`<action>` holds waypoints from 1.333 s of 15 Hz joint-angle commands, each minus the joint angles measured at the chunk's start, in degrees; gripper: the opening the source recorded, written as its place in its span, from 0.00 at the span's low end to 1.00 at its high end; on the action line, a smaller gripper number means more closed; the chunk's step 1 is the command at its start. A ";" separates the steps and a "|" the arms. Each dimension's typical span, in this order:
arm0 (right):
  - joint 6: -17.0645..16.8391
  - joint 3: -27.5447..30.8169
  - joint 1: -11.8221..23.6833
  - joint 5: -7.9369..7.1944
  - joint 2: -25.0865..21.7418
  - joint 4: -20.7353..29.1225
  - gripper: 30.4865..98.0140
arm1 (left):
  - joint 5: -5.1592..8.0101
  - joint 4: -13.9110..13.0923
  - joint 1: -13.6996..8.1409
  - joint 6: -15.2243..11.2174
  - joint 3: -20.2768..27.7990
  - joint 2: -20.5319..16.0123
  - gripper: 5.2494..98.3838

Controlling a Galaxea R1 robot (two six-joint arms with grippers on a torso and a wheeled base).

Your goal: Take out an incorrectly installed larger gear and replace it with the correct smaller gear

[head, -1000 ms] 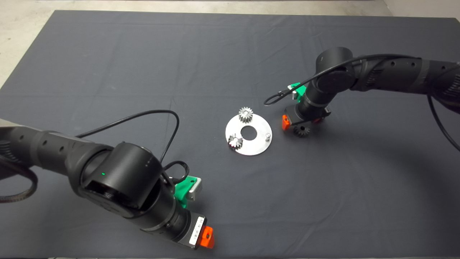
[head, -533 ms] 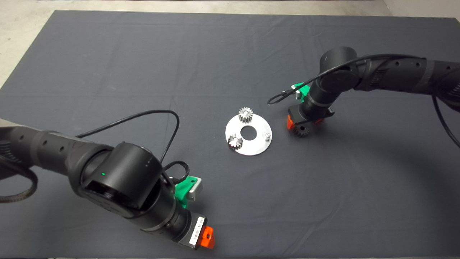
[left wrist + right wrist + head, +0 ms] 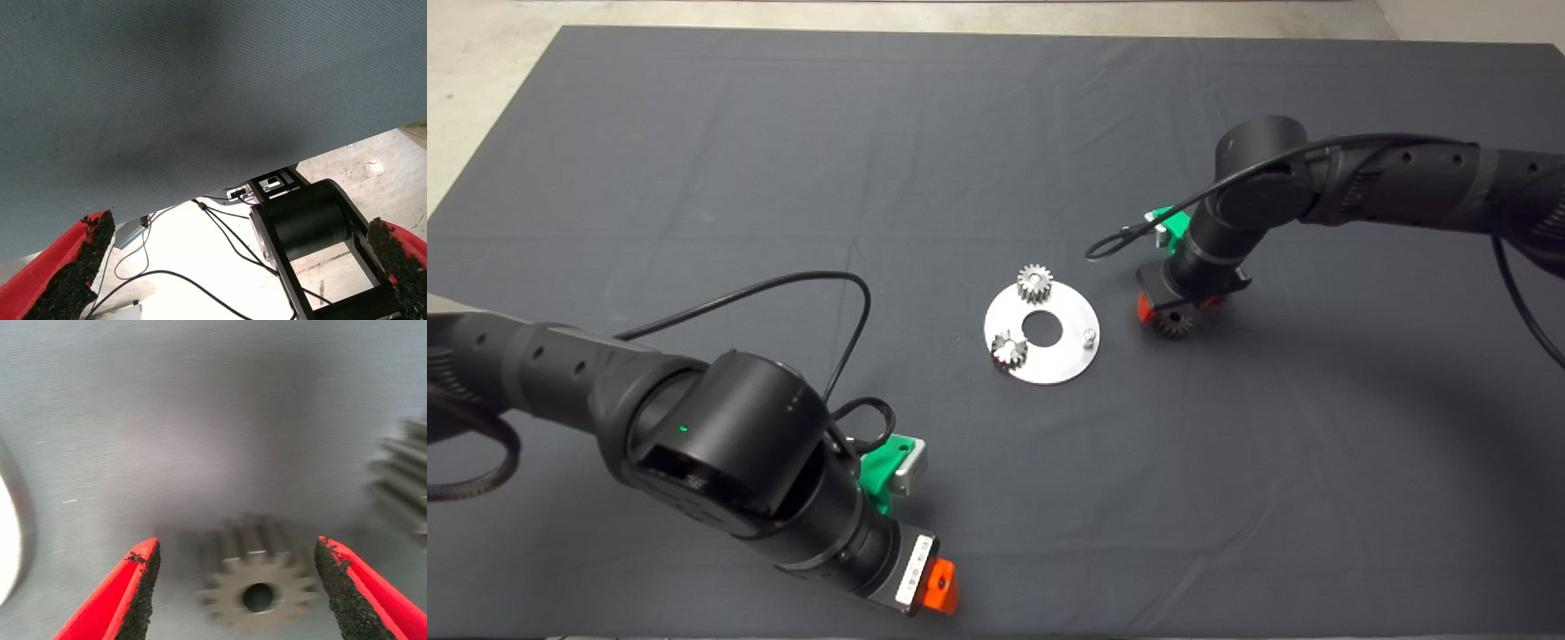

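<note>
The smaller gear (image 3: 1172, 324), dark grey with a round centre hole, lies flat on the mat just right of a round silver plate (image 3: 1063, 360). My right gripper (image 3: 1174, 309) is low over it and open. In the right wrist view the gear (image 3: 257, 587) lies between the two fingers of the gripper (image 3: 237, 547), apart from both pads. Part of the larger gear (image 3: 403, 487), with long teeth, shows beside it on the mat; the right wrist hides it in the head view. My left gripper (image 3: 935, 588) is open and empty at the mat's front edge (image 3: 237, 227).
The plate holds two small bright-silver gears (image 3: 1035, 283) (image 3: 1009, 349), a centre hole and a bare peg (image 3: 1088, 336). Its rim shows in the right wrist view (image 3: 7, 540). A black cable loops from each wrist. Floor, cables and a black spool (image 3: 307, 220) lie beyond the mat's front edge.
My right gripper has shifted slightly to the right and come down over the dark gear, which now sits between its fingers. The left arm has not moved.
</note>
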 commanded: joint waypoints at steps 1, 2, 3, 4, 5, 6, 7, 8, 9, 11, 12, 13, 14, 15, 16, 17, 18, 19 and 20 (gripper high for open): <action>0.78 0.13 1.77 -4.86 1.86 2.03 0.46 | -0.02 0.06 -0.96 0.12 -0.32 -0.01 0.99; 0.87 0.13 1.77 -4.86 2.21 2.28 0.46 | -0.02 0.06 -0.96 0.12 -0.57 -0.10 0.99; 0.87 -0.04 1.77 -4.77 2.22 3.04 0.46 | 0.07 0.06 -0.96 0.15 -1.02 -0.01 0.99; 0.87 0.04 1.77 -4.77 2.04 3.26 0.46 | 0.07 0.06 -0.96 0.14 -1.02 -0.01 0.99; 0.96 0.39 1.77 -4.86 1.79 3.35 0.41 | 0.07 0.06 -0.96 0.12 -0.94 0.08 0.99; 1.03 0.48 1.77 -4.86 1.53 3.58 0.39 | 0.06 0.06 -0.96 0.12 -0.93 0.08 0.99; 1.66 0.48 1.77 -4.86 0.99 4.09 0.39 | 0.07 0.06 -0.96 0.12 -0.93 0.08 0.99; 1.66 0.48 1.92 -4.86 0.90 4.20 0.39 | 0.07 0.06 -0.96 0.12 -0.93 0.08 0.99; 1.66 0.72 2.56 -4.86 0.90 4.81 0.39 | -0.02 0.06 -0.96 0.12 -0.93 0.08 0.99; 1.75 2.81 2.56 -4.77 0.36 6.16 0.39 | -0.11 0.06 -0.96 0.12 -0.93 0.08 0.99; 1.99 3.38 2.47 -4.77 -0.22 6.16 0.39 | -0.11 0.06 -0.96 0.12 -0.93 0.16 0.99; 2.10 2.94 2.47 -4.82 -1.38 6.16 0.39 | -0.11 0.06 -0.96 0.12 -0.93 0.16 0.99; 2.10 1.68 2.39 -4.95 -2.71 6.24 0.39 | -0.19 0.06 -0.96 0.12 -0.93 0.18 0.99; 2.01 0.45 2.38 -4.98 -3.44 6.42 0.39 | -0.19 0.06 -0.96 0.12 -0.93 0.34 0.99; 1.92 0.29 2.47 -5.11 -4.33 6.47 0.39 | -0.19 0.06 -0.96 0.12 -0.98 0.64 0.99; 1.92 0.75 2.47 -5.21 -5.18 6.51 0.39 | -0.11 0.06 -0.96 0.12 -1.02 1.14 0.99; 1.92 1.09 2.47 -5.21 -5.49 6.51 0.39 | -0.09 0.06 -0.96 0.12 -1.02 1.40 0.99; 1.92 1.31 2.43 -5.21 -5.87 6.51 0.39 | -0.11 0.06 -0.96 0.07 -0.93 1.44 0.99; 1.92 1.54 2.47 -5.21 -5.95 6.51 0.39 | -0.02 0.06 -0.96 0.11 -0.92 1.40 0.99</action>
